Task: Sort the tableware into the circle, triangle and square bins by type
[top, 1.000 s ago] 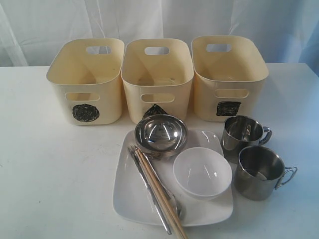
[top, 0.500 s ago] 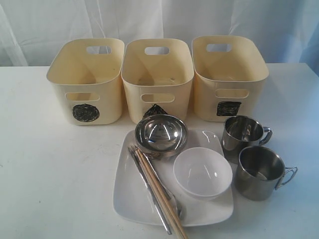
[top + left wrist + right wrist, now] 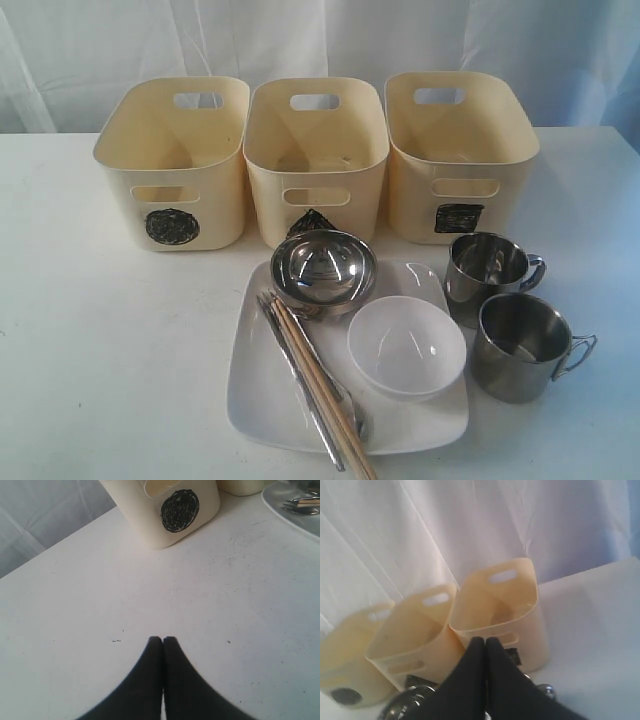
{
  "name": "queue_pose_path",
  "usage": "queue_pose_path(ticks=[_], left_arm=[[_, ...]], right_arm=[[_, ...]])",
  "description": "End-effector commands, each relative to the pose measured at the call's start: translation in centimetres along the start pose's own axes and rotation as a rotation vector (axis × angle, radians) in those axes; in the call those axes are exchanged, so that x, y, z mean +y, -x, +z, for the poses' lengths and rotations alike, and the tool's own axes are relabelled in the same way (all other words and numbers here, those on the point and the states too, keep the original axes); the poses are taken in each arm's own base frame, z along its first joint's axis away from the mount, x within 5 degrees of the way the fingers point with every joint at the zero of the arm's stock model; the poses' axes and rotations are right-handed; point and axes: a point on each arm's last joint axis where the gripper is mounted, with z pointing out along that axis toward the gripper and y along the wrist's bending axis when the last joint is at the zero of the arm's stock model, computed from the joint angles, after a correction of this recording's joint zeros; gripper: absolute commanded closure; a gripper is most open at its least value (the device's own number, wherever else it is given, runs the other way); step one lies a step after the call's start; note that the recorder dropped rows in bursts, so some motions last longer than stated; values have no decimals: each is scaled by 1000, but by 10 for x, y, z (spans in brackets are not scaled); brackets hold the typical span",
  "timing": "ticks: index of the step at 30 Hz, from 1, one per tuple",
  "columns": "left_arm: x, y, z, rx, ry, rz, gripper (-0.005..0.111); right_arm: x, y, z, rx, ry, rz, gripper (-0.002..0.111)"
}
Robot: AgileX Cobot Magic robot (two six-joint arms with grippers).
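Three cream bins stand in a row at the back: the circle bin (image 3: 175, 160), the triangle bin (image 3: 315, 160) and the square bin (image 3: 458, 155). In front lies a white square plate (image 3: 262, 400) carrying a shiny steel bowl (image 3: 322, 270), a small white bowl (image 3: 405, 347), wooden chopsticks (image 3: 325, 390) and steel cutlery (image 3: 300, 385). Two steel mugs (image 3: 487, 272) (image 3: 522, 345) stand right of the plate. Neither arm shows in the exterior view. My left gripper (image 3: 162, 640) is shut and empty over bare table near the circle bin (image 3: 175, 510). My right gripper (image 3: 485, 641) is shut and empty, facing the bins.
A white curtain (image 3: 320, 40) hangs behind the bins. The white table (image 3: 110, 350) spreads to the left of the plate and in front of the circle bin. The plate's rim (image 3: 300, 515) shows in the left wrist view.
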Motion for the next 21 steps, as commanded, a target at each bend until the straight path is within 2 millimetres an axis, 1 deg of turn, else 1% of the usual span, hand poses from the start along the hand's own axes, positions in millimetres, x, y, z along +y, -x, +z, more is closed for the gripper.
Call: queue_pose_path(ticks=[1, 5, 9, 12, 13, 15, 16, 19, 20, 21], left_arm=[[-1, -1, 0, -5, -3, -4, 107], [-1, -1, 0, -5, -3, -4, 107], [-1, -1, 0, -5, -3, -4, 107], [-1, -1, 0, -5, -3, -4, 107], [-1, -1, 0, -5, -3, -4, 107], [-1, -1, 0, -5, -3, -4, 107], [-1, -1, 0, -5, -3, -4, 107], [-1, -1, 0, -5, -3, -4, 107], [-1, -1, 0, -5, -3, -4, 107], [-1, -1, 0, -5, -3, -4, 107]], right_arm=[[2, 14, 44, 203, -4, -179, 108], [0, 15, 85, 411, 9, -180, 108], [-6, 15, 125, 510, 6, -196, 108], [-11, 13, 149, 554, 9, -233, 102], [-12, 12, 157, 577, 25, -287, 96], [-14, 10, 168, 607, 41, -317, 84], [-15, 8, 174, 635, 45, -309, 73], [-17, 1, 189, 716, 64, -294, 48], [-19, -2, 192, 739, 68, -289, 44], [-20, -5, 197, 762, 71, -284, 44]])
